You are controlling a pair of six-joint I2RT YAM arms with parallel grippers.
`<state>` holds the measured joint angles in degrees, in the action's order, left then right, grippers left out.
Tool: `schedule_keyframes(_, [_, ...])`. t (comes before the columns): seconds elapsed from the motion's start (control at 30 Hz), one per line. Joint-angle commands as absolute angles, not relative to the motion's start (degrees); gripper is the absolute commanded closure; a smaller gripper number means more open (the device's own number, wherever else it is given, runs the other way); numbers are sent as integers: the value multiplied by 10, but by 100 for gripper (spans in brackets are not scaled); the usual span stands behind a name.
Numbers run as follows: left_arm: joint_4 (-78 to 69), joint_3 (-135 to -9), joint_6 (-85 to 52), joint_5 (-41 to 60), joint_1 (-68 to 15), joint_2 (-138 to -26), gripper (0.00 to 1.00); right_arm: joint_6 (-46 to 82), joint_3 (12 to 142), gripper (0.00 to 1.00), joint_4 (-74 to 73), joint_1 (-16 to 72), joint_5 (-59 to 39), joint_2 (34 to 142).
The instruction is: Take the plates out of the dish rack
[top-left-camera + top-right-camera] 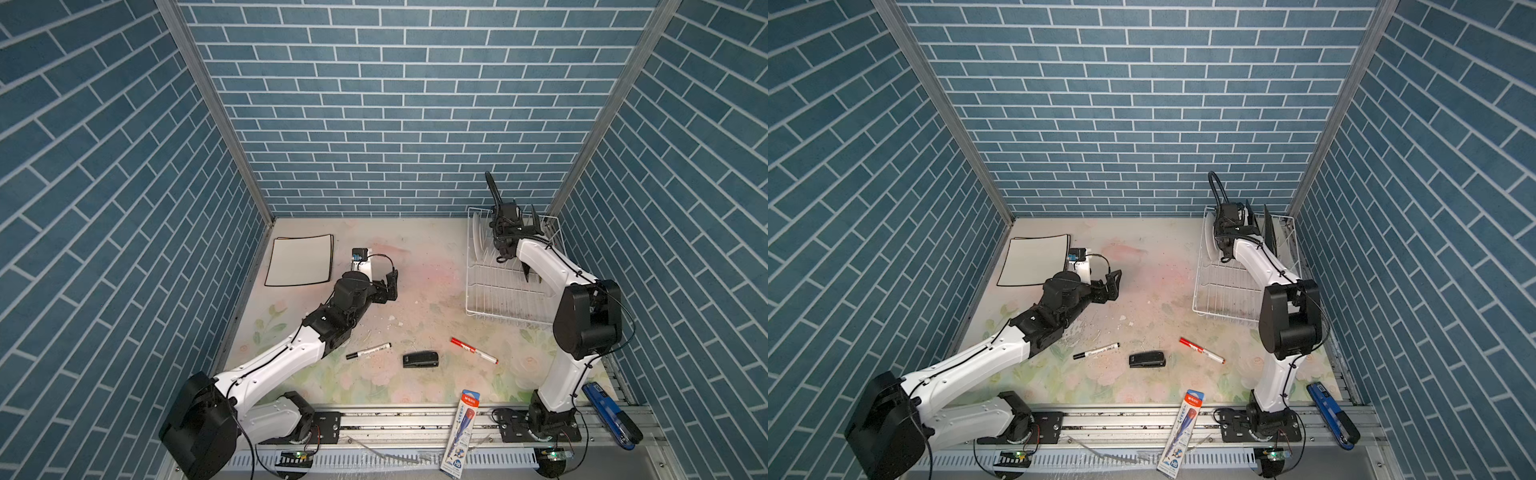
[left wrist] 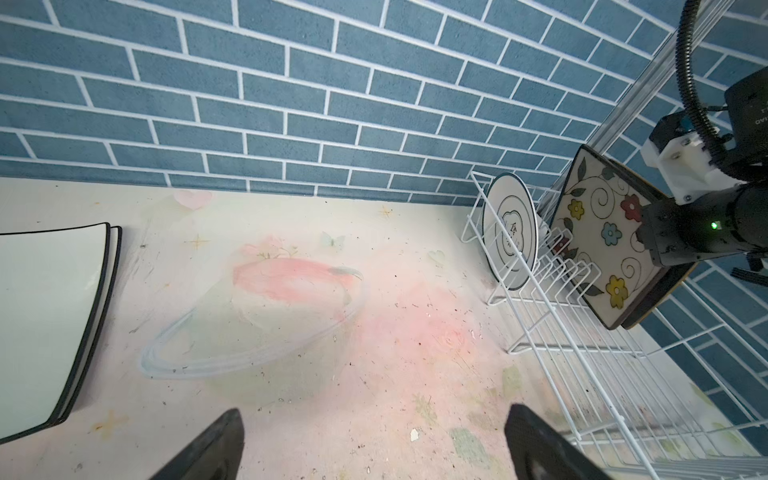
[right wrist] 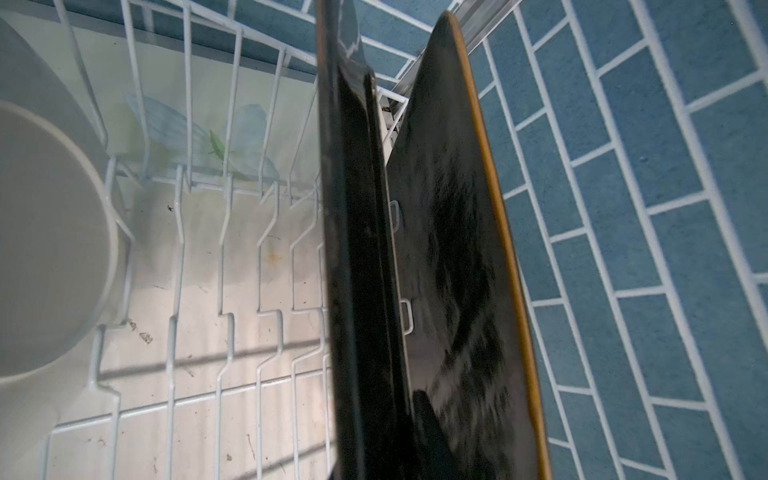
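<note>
Two square white plates with thin black rims [image 1: 300, 260] lie stacked on the table [image 1: 419, 291] – done. The white wire dish rack [image 1: 494, 291] has approx. three left: round white plate [image 2: 510, 232], flower-patterned square plate [image 2: 602, 237], black one [image 3: 449, 249]. Right jaws pinch the flower plate – left jaws wide open, empty.

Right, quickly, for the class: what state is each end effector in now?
Left end effector: open, holding nothing.
Right end effector: closed on the flower plate.
</note>
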<state>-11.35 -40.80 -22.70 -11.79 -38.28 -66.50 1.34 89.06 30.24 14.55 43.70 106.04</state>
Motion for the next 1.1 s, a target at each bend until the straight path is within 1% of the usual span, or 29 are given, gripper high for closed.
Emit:
schedule_keyframes(0.0, [-112, -406, -227, -122, -385, -664, 0, -34, 885, 100, 280, 142, 491, 1029])
schedule_keyframes(1.07, [-106, -402, -226, -132, -385, -656, 0, -85, 888, 100, 249, 161, 525, 979])
